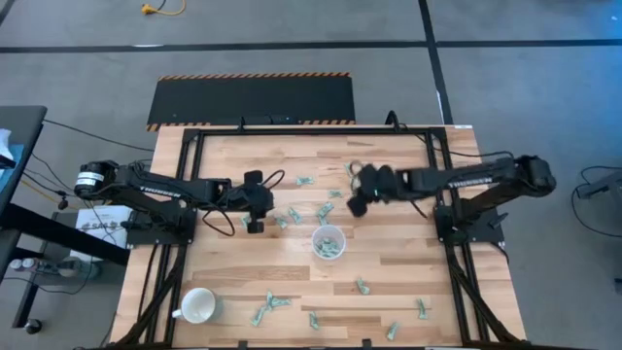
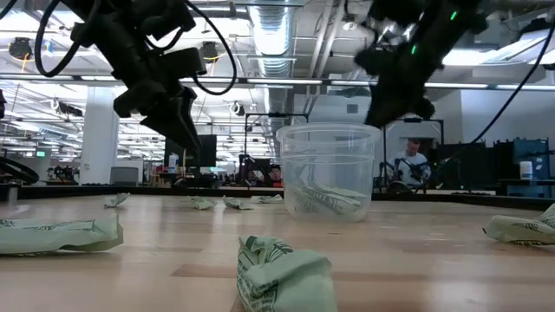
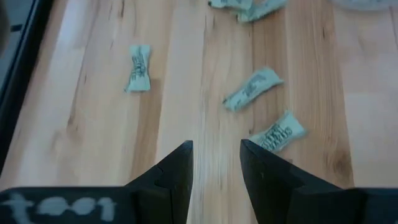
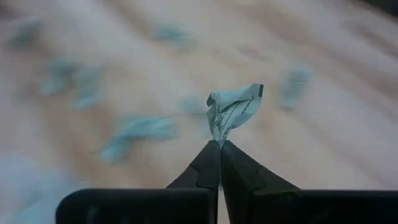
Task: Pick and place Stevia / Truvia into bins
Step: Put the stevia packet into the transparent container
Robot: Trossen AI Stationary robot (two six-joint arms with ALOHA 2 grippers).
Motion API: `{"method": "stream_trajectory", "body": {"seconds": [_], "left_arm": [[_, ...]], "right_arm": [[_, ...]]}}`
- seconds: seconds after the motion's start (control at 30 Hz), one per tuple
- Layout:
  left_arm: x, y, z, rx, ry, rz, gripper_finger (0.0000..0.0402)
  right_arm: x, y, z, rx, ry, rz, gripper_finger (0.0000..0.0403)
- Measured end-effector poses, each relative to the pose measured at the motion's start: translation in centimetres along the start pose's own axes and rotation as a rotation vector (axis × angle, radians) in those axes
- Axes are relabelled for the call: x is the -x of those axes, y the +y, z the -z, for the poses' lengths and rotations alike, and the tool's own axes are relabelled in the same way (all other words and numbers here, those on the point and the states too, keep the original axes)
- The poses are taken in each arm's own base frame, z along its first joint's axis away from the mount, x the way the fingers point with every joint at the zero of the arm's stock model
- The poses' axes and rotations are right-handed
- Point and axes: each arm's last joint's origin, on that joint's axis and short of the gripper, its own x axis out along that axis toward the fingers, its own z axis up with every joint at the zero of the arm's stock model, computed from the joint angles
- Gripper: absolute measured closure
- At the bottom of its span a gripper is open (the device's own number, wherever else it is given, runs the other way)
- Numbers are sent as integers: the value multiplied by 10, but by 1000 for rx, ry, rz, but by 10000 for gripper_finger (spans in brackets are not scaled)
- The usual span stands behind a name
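Observation:
Pale green and white sachets [image 1: 324, 209] lie scattered flat on the wooden table. Several more sit inside the clear plastic cup [image 1: 328, 243], which stands upright near the table's middle [image 2: 328, 173]. My left gripper [image 1: 255, 222] is open and hangs above the table to the left of the cup. Its fingers [image 3: 216, 158] have bare wood between them and a sachet [image 3: 275, 132] just ahead. My right gripper [image 1: 355, 206] is raised just beyond the cup toward the far right and is shut on one crumpled sachet [image 4: 233, 107]. My right gripper pinches the crumpled sachet by its narrow gathered end [image 4: 219, 135] between the two fingertips. The rest of the sachet fans out beyond the tips. It is lifted clear of the table.
A white handled mug [image 1: 197, 306] stands near the table's near left corner. Loose sachets lie along the near edge [image 2: 282, 276] and at the sides [image 2: 61, 234]. Dark frame rails [image 1: 452, 233] run along both table sides. A person [image 2: 408, 160] sits in the room behind.

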Motion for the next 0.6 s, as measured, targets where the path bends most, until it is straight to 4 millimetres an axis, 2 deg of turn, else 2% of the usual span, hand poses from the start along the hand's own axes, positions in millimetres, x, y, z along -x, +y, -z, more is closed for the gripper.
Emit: {"method": "stream_trajectory", "body": {"seconds": [0.13,0.23,0.4,0.6], "left_arm": [[0,0,2,-5,21,3,278],[0,-1,2,-4,18,11,278],[0,-3,1,-9,0,97,278],[-7,-10,3,-85,2,250,278]], "right_arm": [[17,42,11,145,-86,-180,397],[19,66,19,263,-146,-275,395],[10,84,31,393,-167,-314,396],[-13,91,39,403,-143,-295,394]]}}
